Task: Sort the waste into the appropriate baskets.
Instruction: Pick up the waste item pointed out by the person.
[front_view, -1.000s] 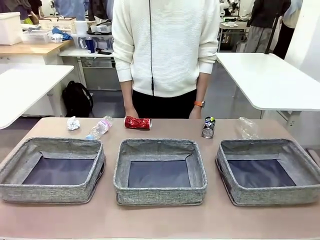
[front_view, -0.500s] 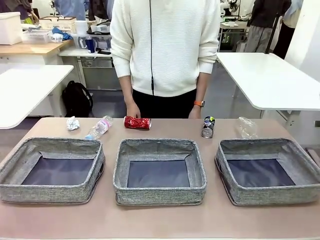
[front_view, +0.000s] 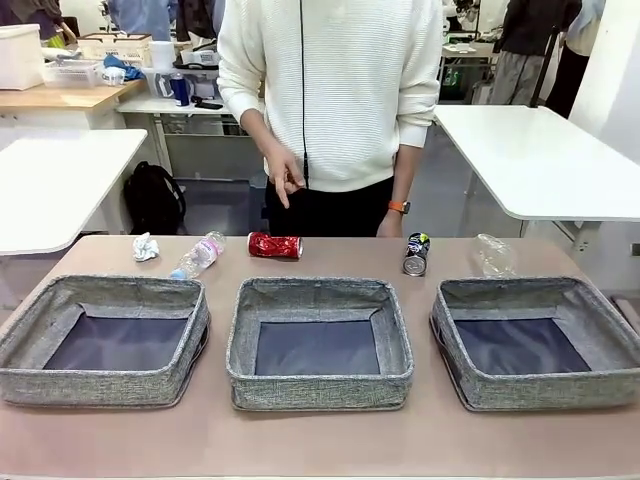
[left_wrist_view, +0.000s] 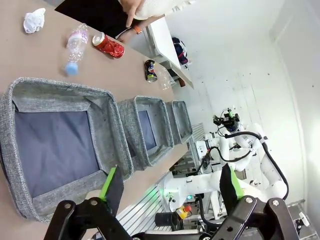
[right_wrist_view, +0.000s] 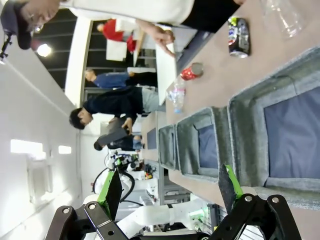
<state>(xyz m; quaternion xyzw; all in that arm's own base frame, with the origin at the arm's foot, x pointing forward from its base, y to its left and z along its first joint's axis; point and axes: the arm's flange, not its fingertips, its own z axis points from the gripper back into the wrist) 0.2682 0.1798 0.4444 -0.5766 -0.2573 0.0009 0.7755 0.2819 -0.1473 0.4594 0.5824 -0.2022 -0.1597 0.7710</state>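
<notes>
The left gripper (left_wrist_view: 169, 172) and right gripper (right_wrist_view: 171, 175), each at the bottom of its wrist view, gape wide and hold nothing, while across the front view's middle the paper wad (front_view: 146, 246), bottle (front_view: 199, 255), red can (front_view: 275, 245), dark can (front_view: 417, 254) and plastic cup (front_view: 493, 256) lie in a row just above the left basket (front_view: 100, 386), middle basket (front_view: 320, 388) and right basket (front_view: 545, 392) in the lower half.

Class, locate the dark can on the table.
In the front view the dark can lies right of centre, between the red can and the clear cup.
</notes>
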